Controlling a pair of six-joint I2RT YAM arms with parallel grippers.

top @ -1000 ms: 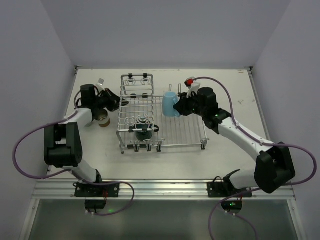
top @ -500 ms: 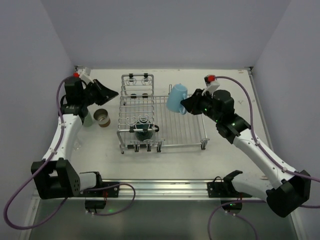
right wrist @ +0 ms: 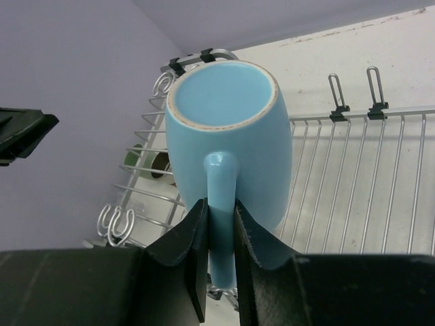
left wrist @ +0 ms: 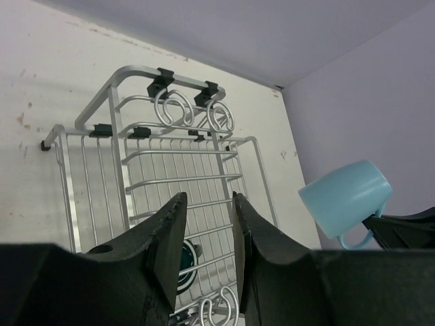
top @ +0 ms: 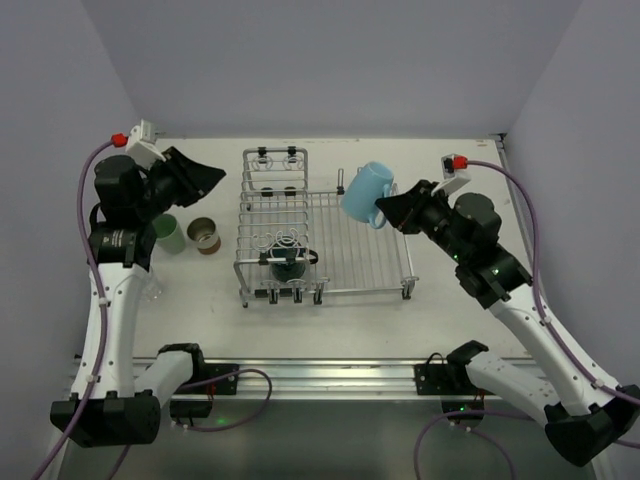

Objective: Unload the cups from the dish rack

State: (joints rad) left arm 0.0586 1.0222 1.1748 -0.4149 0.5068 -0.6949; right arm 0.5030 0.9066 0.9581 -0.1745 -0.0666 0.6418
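My right gripper (top: 384,208) (right wrist: 221,204) is shut on the handle of the light-blue mug (top: 364,191) (right wrist: 224,129) and holds it tilted in the air over the far right part of the silver dish rack (top: 340,240) (right wrist: 353,176). A dark teal cup (top: 288,262) (left wrist: 187,257) sits in the rack's near left corner. On the table left of the rack stand a pale green cup (top: 170,233) and a brown cup (top: 205,236). My left gripper (top: 205,176) (left wrist: 207,200) hangs high above them, open and empty, and faces the rack (left wrist: 136,170).
The rack's taller section with wire cup loops (top: 274,170) stands at its far left. White walls close in the table on the left, back and right. The arm bases sit on the metal rail (top: 320,375) at the near edge.
My left gripper has risen up and to the left, away from the brown cup, and its jaws have parted. My right arm has lifted the blue mug up and to the right off the rack.
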